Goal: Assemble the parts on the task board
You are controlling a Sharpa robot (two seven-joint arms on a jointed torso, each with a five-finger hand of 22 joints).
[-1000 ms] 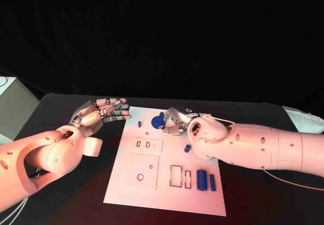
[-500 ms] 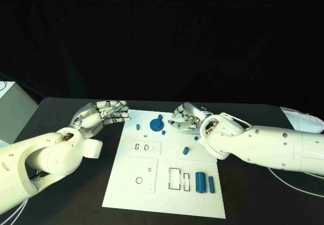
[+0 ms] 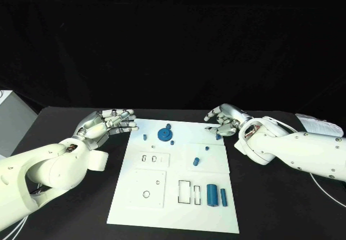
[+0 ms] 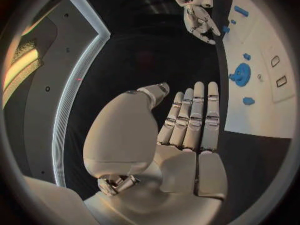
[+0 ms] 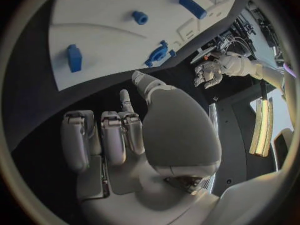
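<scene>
Head view: white task board flat on black tabletop, blue parts on it. Left robot hand beside board's far left corner, right robot hand beside its far right corner.
Wrist views: both empty, fingers apart.

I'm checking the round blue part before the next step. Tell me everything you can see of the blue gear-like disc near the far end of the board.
The blue disc is round, with a raised stub at its centre and an uneven, lobed rim; it looks like matte plastic. It sits on the white task board near the far edge, between two smaller blue pieces. Whether it lies loose or is seated on a peg cannot be told. Neither hand touches it: the left hand is off the board's left edge, the right hand beyond its far right corner.
</scene>
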